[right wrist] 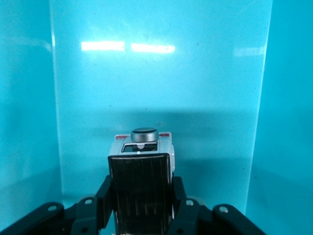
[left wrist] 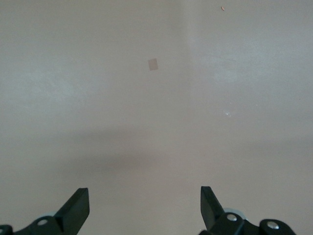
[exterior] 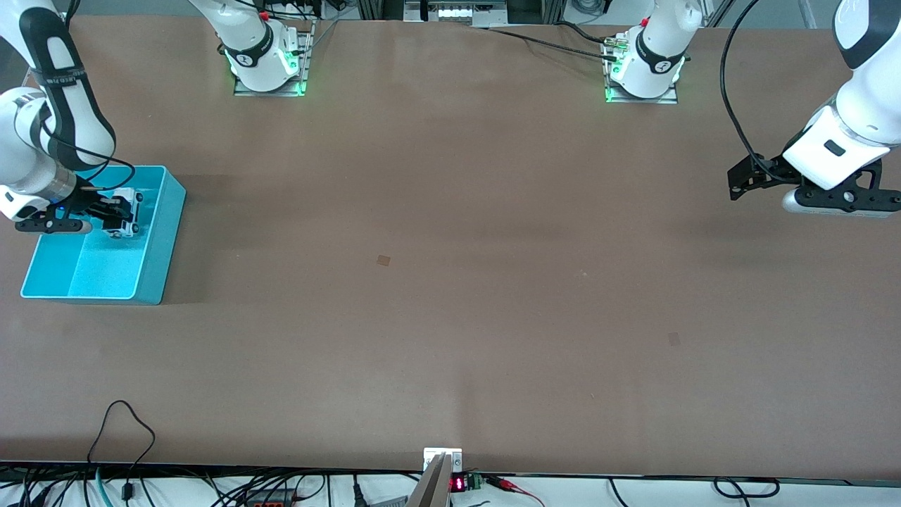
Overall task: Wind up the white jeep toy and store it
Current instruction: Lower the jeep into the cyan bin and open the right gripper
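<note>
At the right arm's end of the table, the right arm bends down from its base along the top of the front view, and the right gripper (exterior: 116,218) hangs inside the cyan bin (exterior: 158,239), its fingers pinching the white jeep toy (exterior: 127,213). In the right wrist view the toy (right wrist: 140,181) sits clamped between the two black fingers (right wrist: 105,203), its dark ribbed roof facing the camera and a round grey knob (right wrist: 144,134) showing at its end, with the bin's bare floor (right wrist: 156,88) and walls all around; whether the toy touches the floor cannot be told. The bin is one open space, and the toy is over its floor, beside the wall that faces the table's middle. The brown table (exterior: 450,296) lies bare across its middle apart from two small tan patches (exterior: 383,260). At the other end the left arm waits, and the left gripper (exterior: 739,184) hovers over plain tabletop with its fingertips (left wrist: 78,205) spread wide and nothing between them. Cables (exterior: 127,436) trail along the edge nearest the front camera.
</note>
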Robot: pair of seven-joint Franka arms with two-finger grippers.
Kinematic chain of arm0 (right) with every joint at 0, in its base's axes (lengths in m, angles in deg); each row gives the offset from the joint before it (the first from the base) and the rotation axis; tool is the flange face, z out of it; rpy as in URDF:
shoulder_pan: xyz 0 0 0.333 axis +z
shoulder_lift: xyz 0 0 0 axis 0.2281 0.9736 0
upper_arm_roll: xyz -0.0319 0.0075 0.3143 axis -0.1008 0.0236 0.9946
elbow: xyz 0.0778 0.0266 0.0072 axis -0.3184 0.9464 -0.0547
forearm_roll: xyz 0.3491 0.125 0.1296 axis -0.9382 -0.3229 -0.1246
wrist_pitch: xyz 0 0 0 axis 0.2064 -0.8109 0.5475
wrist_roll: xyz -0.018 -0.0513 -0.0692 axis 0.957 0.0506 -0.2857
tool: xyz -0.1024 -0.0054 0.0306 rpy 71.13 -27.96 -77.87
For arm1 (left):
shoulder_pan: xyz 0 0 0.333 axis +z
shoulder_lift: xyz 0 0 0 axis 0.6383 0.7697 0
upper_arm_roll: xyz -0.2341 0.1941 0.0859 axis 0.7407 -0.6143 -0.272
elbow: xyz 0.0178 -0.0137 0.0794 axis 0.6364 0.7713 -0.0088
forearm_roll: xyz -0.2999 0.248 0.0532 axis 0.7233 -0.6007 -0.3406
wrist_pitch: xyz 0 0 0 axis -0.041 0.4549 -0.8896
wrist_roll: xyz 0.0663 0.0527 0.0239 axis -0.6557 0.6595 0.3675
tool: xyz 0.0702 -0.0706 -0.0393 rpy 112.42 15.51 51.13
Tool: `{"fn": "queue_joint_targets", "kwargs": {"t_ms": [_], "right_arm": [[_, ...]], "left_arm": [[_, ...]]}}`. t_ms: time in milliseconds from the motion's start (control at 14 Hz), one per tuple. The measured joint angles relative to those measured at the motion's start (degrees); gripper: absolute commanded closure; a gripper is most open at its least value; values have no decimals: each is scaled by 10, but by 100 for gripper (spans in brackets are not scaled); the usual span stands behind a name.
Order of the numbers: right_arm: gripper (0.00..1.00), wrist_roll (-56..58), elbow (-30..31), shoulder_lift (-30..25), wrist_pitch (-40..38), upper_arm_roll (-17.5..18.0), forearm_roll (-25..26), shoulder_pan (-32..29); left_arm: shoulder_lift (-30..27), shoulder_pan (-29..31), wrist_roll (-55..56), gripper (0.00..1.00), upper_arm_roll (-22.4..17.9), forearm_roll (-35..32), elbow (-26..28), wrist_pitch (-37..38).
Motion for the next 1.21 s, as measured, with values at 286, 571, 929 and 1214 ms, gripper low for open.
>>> {"fn": "queue_joint_targets", "kwargs": {"t_ms": [286,571,929,1214], "right_arm": [[63,0,0,22,12,0,0,-5],[0,0,-3,21,13,2,0,-5],[0,11,-17,-13,7,17,1,-3],[0,17,-53,-64,-95,51,2,-2]], "left_arm": [[0,0,0,0,0,0,0,2],[0,0,0,0,0,0,0,2],[0,-1,0,0,4,0,-5,3],[0,0,0,0,5,0,-5,3]]}}
